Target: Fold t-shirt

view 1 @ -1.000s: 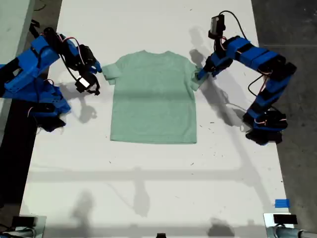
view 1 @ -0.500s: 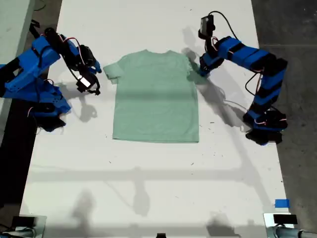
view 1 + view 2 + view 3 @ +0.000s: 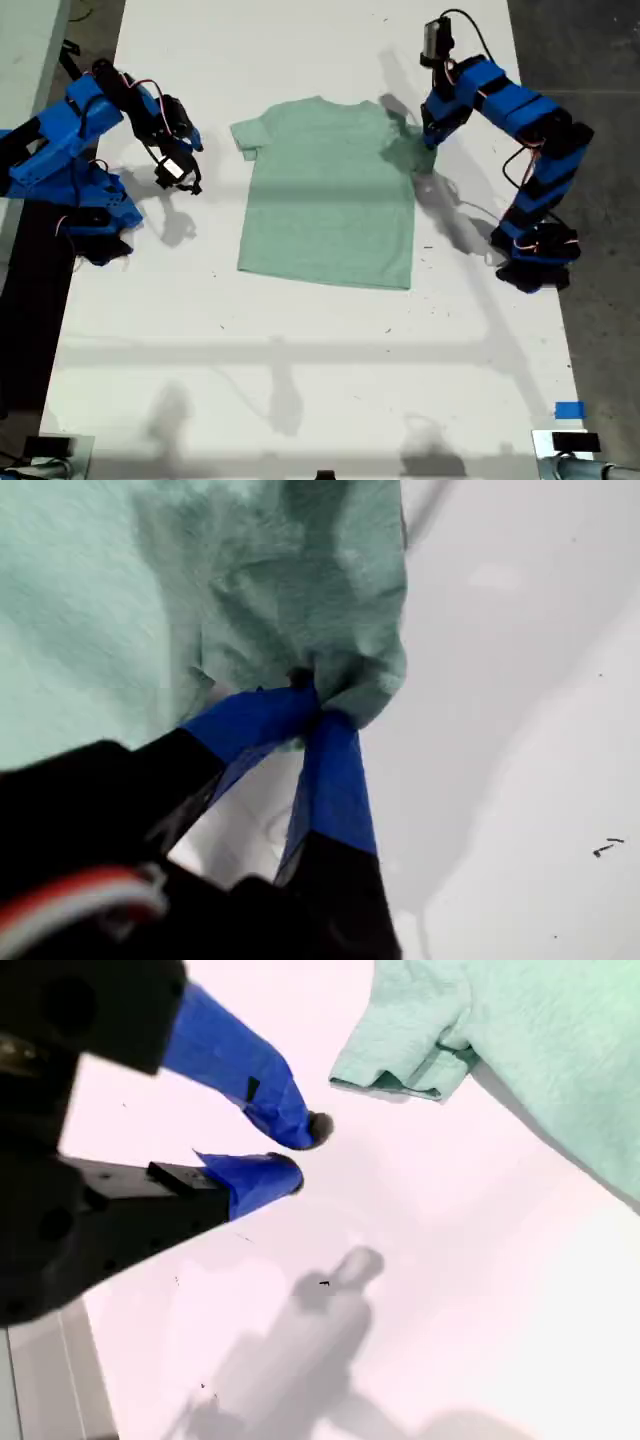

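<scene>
The t-shirt point(image 3: 328, 200) has slid toward my first hand point(image 3: 312, 705) (clenched on its sleeve); my second hand point(image 3: 295, 1155), released, sits beside.

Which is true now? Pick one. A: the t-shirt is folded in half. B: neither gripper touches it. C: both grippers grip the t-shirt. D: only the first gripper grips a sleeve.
D: my first gripper pinches a bunched sleeve of the t-shirt; my second gripper holds nothing.
</scene>
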Action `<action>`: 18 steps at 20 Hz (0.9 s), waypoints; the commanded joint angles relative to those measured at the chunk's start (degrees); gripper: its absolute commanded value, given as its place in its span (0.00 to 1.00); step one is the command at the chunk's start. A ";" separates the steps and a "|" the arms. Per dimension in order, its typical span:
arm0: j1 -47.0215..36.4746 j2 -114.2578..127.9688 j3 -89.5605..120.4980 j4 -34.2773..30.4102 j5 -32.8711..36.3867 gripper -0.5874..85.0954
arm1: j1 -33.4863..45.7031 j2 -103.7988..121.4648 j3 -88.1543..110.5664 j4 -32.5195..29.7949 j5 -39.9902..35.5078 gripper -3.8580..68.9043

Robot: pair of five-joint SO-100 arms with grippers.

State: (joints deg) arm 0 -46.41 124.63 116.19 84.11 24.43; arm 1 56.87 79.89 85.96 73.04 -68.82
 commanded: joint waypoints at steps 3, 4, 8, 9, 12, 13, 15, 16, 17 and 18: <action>-0.79 1.85 0.70 -1.93 0.18 0.06 | -10.99 4.75 -17.58 4.22 8.44 0.04; -0.79 1.85 0.88 -2.11 0.18 0.06 | -14.06 3.25 -20.65 3.78 10.28 0.04; -0.79 1.85 1.41 -2.81 0.18 0.06 | -23.20 -6.42 -31.29 0.88 18.11 0.04; -0.79 1.85 1.58 -2.99 0.18 0.06 | -24.96 -9.32 -33.13 -0.44 19.42 0.04; -0.79 1.85 1.76 -3.08 0.18 0.06 | -27.69 -20.04 -37.62 -2.90 22.68 0.04; -0.79 1.85 2.02 -3.08 0.18 0.06 | -27.95 -23.20 -39.11 -3.60 23.20 0.04; -0.70 1.85 2.46 -3.34 0.18 0.06 | -28.48 -26.63 -42.54 -2.99 23.38 0.12; -0.70 1.85 2.46 -3.43 0.18 0.06 | -28.30 -26.19 -44.47 -0.79 23.38 0.38; -0.70 1.85 2.55 -3.43 0.18 0.08 | -27.69 -24.26 -46.58 2.02 22.06 0.48; -0.79 1.93 2.72 -3.52 0.18 0.11 | -26.54 -20.30 -46.93 3.78 20.74 0.44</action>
State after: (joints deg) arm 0 -46.58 125.24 119.18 81.56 24.43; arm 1 29.53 52.47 44.47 73.92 -46.49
